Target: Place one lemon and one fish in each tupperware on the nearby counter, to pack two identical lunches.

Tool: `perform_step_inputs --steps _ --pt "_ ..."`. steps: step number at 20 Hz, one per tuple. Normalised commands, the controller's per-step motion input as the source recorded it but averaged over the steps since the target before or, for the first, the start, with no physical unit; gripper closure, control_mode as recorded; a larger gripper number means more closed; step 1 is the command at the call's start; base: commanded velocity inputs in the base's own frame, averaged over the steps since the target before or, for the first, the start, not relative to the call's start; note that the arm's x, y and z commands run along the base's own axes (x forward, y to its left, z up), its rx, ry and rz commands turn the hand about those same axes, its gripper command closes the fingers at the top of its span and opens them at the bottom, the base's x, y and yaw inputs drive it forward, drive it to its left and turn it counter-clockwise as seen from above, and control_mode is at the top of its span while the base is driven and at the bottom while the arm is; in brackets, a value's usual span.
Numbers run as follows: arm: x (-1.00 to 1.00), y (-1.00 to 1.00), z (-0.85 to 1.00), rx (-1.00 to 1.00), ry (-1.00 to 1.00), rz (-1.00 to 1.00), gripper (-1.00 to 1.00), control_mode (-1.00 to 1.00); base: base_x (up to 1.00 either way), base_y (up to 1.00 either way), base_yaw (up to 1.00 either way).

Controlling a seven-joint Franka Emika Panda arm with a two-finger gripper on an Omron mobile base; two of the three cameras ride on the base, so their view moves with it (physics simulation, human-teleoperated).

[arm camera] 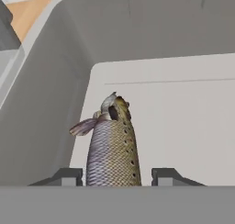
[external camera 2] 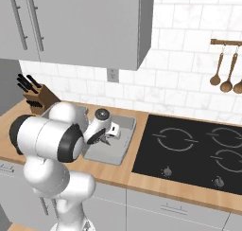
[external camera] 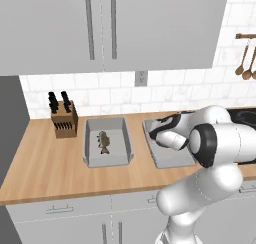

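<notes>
Wooden light-brown desk (external camera: 45,163) carries two grey tupperware boxes side by side, beside a black cooktop (external camera 2: 189,149). Left tupperware (external camera: 90,143) holds one fish (external camera: 104,141) lying on its floor. Near it stands a knife block (external camera: 64,119). Over the right tupperware (external camera 2: 124,145) the white arm reaches down inside. Its gripper (arm camera: 117,176) has fingers (arm camera: 69,176) on either side of a second fish (arm camera: 112,149), just above the box's pale floor; whether they clamp it or have let go cannot be told.
</notes>
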Motion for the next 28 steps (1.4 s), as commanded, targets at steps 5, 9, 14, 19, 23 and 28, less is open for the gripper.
perform_step_inputs --steps 5,9,14,19,23,28 --pt "-0.05 0.00 0.00 0.00 0.00 0.00 -1.00 -1.00 0.00 0.00 0.00" --pt "-0.63 0.00 0.35 0.00 -0.10 0.00 -1.00 -1.00 0.00 0.00 0.00" --pt "-1.00 0.00 0.72 0.00 -0.10 0.00 -1.00 -1.00 0.00 0.00 0.00" --pt "-1.00 0.00 0.92 0.00 -0.02 0.00 -1.00 -1.00 0.00 0.00 0.00" --pt "-1.00 0.00 0.86 0.00 -0.02 0.00 -1.00 -1.00 0.00 0.00 0.00" --pt "-0.91 0.00 0.87 -0.01 -0.02 0.00 -1.00 -1.00 0.00 0.00 0.00"
